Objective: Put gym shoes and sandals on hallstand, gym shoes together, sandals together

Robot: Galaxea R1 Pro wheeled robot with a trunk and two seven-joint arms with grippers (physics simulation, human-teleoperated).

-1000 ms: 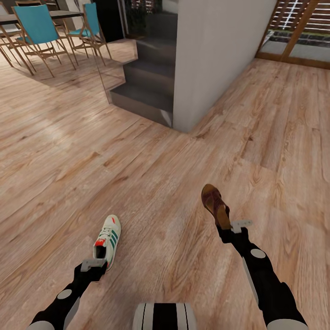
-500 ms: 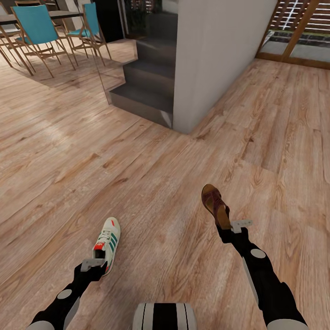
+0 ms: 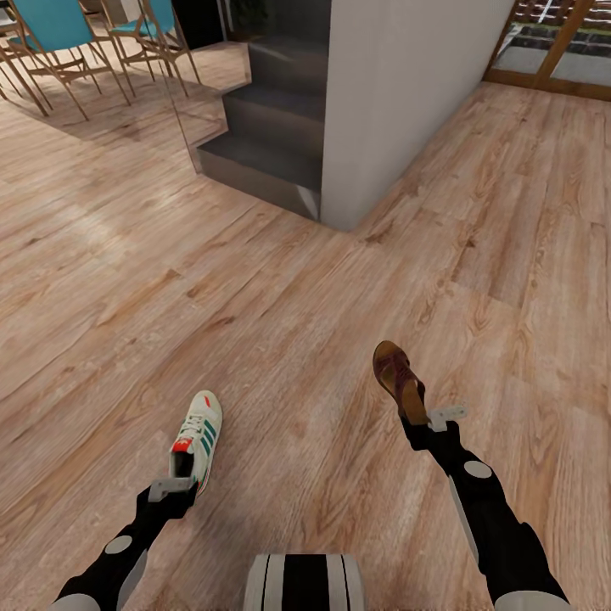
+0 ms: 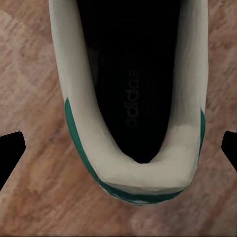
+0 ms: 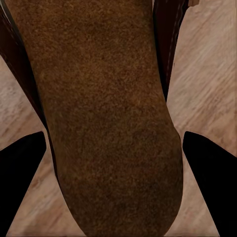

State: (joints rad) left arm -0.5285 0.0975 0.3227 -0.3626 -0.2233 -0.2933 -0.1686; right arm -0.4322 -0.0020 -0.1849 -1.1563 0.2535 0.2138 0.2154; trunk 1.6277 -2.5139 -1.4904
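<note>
The robot is in transit over the floor (image 3: pixel 280 280) with a load in each arm. The left pincer (image 3: pixel 174 490) has a gym shoe (image 3: pixel 196 440) by the heel, toe pointing forward. In the left wrist view the heel (image 4: pixel 143 173) sits between the two dark fingertips (image 4: pixel 11 150), though a gap shows on each side, so I cannot be sure how firmly it is clamped. The right pincer (image 3: pixel 422 424) carries a sandal (image 3: pixel 399 380) by its rear end; its sole (image 5: pixel 106 123) lies between the fingers (image 5: pixel 22 177), which look closed against the edges.

The rack does not appear ahead; a grey stair (image 3: pixel 263 153), a white wall (image 3: pixel 399 93) and blue chairs (image 3: pixel 51 34) lie in front.

To do this carry well, I judge the base should turn slowly toward the rack, arms kept steady and low. Both items are held at one end only, so a jerk could swing or drop them. Keep both grips closed until each shoe is over a shelf, and leave room beside each for its partner.
</note>
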